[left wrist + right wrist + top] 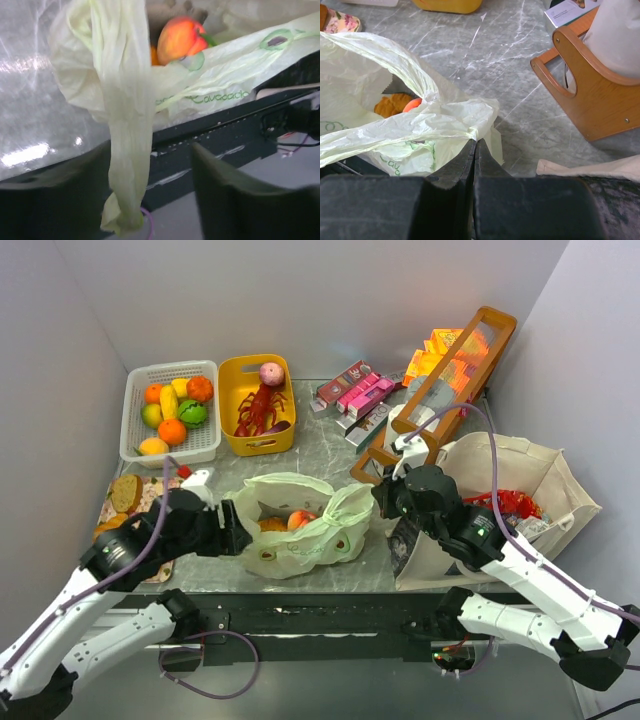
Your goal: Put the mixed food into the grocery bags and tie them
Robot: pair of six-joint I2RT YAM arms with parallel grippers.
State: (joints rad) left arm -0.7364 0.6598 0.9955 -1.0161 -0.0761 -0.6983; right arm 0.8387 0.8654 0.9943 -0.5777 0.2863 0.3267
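Observation:
The pale green plastic bag (305, 540) lies open at the table's near middle, with a peach (300, 520) and a golden croissant (272, 525) inside. My left gripper (235, 528) is open at the bag's left side. In the left wrist view a twisted loop handle (127, 150) hangs between the spread fingers, close to the left one, and the peach (180, 40) shows beyond. My right gripper (378, 502) is shut on the bag's right handle (470, 131), jaws pressed together (475, 142). The beige tote (540, 465) stands at right with red packets (515, 503) inside.
A white basket (205, 445) of toy fruit and a yellow basket (235, 375) with a red lobster stand at the back. Pink boxes (360, 395) and a tilted wooden crate (450, 370) are at back right. Bread slices (125, 493) lie at left.

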